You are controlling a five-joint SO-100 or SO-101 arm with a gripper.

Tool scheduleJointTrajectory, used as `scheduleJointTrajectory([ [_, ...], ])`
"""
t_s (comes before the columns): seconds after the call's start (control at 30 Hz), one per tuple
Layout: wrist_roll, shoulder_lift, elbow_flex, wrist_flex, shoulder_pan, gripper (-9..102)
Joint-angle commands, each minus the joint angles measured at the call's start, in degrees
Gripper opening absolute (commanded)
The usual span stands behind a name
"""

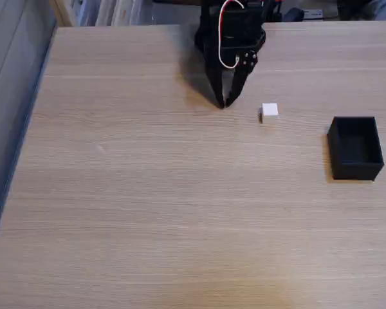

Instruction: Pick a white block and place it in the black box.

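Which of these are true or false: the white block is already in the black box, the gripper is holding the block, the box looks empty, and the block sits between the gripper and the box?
1. The white block is inside the black box. False: it lies on the table, apart from the box.
2. The gripper holds the block. False: its tips meet on nothing, to the left of the block in the fixed view.
3. The box looks empty. True.
4. The block lies between the gripper and the box. True.
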Motion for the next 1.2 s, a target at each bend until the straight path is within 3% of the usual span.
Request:
scheduleJointTrajectory([
  [0.0, -1.2, -2.3, -0.7, -0.4, 1.1, 0],
  [0.53, 6.2, -28.2, -22.9, -0.3, -1.9, 0],
  [0.7, 4.0, -33.4, -28.3, 5.5, -1.1, 10],
  [0.83, 0.9, -35.8, -30.3, 9.5, -0.9, 29],
  [1.17, 0.8, -39.6, -32.1, 8.9, -2.4, 30],
])
